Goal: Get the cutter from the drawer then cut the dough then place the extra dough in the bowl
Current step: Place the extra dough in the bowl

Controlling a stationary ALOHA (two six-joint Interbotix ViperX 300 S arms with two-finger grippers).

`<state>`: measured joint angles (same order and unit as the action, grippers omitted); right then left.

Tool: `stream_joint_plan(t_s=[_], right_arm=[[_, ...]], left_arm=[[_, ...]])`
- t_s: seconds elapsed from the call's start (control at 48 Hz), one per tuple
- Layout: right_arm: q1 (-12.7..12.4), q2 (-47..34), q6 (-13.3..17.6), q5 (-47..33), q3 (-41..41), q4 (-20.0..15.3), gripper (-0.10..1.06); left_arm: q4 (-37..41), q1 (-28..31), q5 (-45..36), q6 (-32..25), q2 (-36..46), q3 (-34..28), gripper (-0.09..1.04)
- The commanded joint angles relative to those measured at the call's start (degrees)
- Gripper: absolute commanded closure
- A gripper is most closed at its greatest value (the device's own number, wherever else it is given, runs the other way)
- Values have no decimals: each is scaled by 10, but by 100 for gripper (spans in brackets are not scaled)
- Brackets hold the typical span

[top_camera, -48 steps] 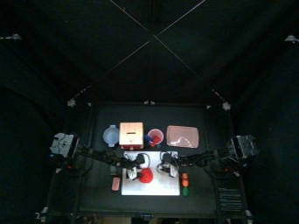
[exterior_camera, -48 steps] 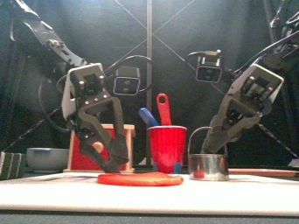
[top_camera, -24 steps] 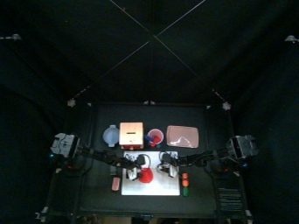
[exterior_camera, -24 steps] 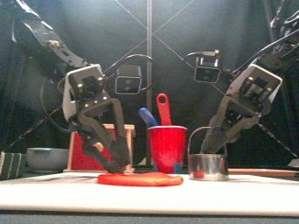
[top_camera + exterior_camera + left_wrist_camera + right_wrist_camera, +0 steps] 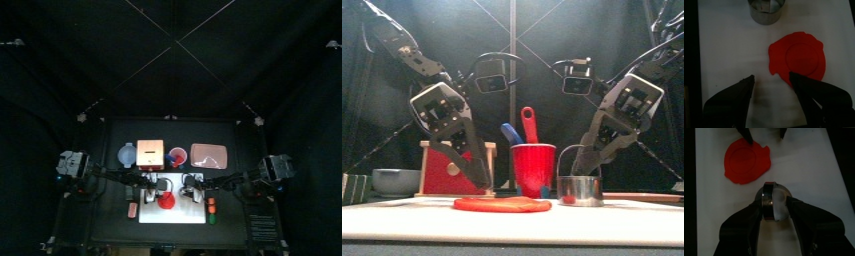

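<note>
Top view: white cutting board (image 5: 167, 220) at the table front, flat red dough (image 5: 167, 200) on it. Left gripper (image 5: 152, 187) and right gripper (image 5: 191, 188) are over the board's back part, one on each side of the dough. Row behind the board, left to right: blue-grey bowl (image 5: 128, 155), wooden box (image 5: 151, 153), red cup (image 5: 178, 156), pink tray (image 5: 210, 155).

Front view: left gripper hangs over the dough's left half, tips clear of it. Metal cutter (image 5: 580, 190) sits at board level just right of the dough, with the right gripper down on it. The cup stands behind, a blue knife (image 5: 510, 133) and a red knife (image 5: 529, 120) sticking up from it.

Left wrist view: jaws spread wide with nothing between them. The dough lies past the tips, a faint ring pressed in its face. The cutter is farther off.

Right wrist view: jaws closed on the cutter, one at each side of its round wall. Cutter is over bare board, near the dough but apart from it.
</note>
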<state>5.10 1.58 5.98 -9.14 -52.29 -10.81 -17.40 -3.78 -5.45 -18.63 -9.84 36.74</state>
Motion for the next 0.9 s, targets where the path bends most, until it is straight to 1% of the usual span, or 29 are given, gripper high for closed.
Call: stream_joint_plan(t_s=[0.021, 0.25, 0.458, 0.896], right_arm=[[1, 8, 1, -2, 6, -1, 18], [1, 7, 1, -2, 6, -1, 18], [1, 4, 1, -2, 7, -1, 18], [1, 4, 1, -2, 7, -1, 18]], left_arm=[[2, -1, -6, 0, -2, -23, 2], [1, 3, -9, 1, -11, -33, 2], [-13, 4, -9, 1, -18, -32, 2], [-14, 4, -9, 1, -38, -29, 3]])
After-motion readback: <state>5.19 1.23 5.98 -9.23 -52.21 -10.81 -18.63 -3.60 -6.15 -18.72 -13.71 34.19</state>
